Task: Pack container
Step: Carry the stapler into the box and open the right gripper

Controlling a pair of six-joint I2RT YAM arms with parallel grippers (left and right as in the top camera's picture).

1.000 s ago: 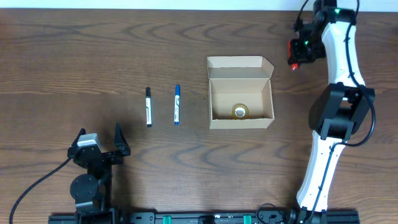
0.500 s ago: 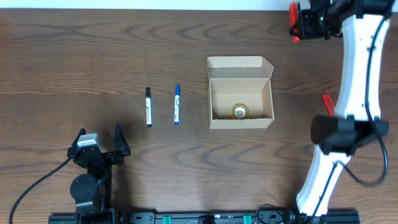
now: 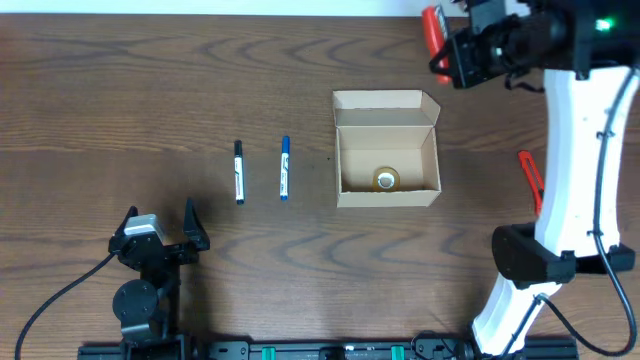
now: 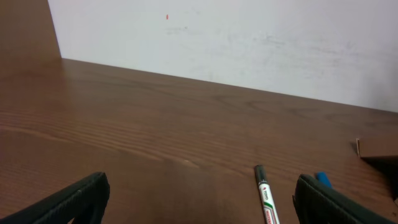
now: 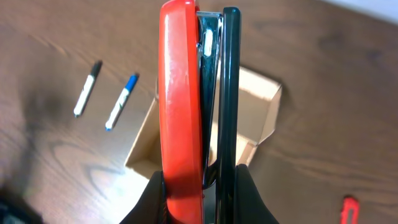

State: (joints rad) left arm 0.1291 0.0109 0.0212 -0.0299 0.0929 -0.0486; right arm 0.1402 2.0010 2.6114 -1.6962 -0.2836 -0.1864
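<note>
The container (image 3: 388, 197) is an open tan cardboard box at mid-table, flap lid folded back, with a small tape roll (image 3: 386, 179) inside. My right gripper (image 3: 458, 52) hangs above the table just beyond the box's far right corner, shut on a red and black stapler (image 3: 433, 28). In the right wrist view the stapler (image 5: 186, 93) stands clamped between the fingers of the gripper (image 5: 200, 193), with the box (image 5: 264, 102) below it. My left gripper (image 3: 161, 222) rests open near the front left edge; in its own view the gripper (image 4: 199, 208) holds nothing.
A black-capped marker (image 3: 239, 171) and a blue marker (image 3: 284, 168) lie side by side left of the box, also ahead of the left fingers as the black-capped marker (image 4: 266, 196) and blue marker (image 4: 322, 179). A red cutter (image 3: 530, 180) lies right of the box.
The right arm has swung the stapler up and to the left, from beside the box's far right to its far right corner. The red cutter on the table has come into sight. The left arm stayed still.
</note>
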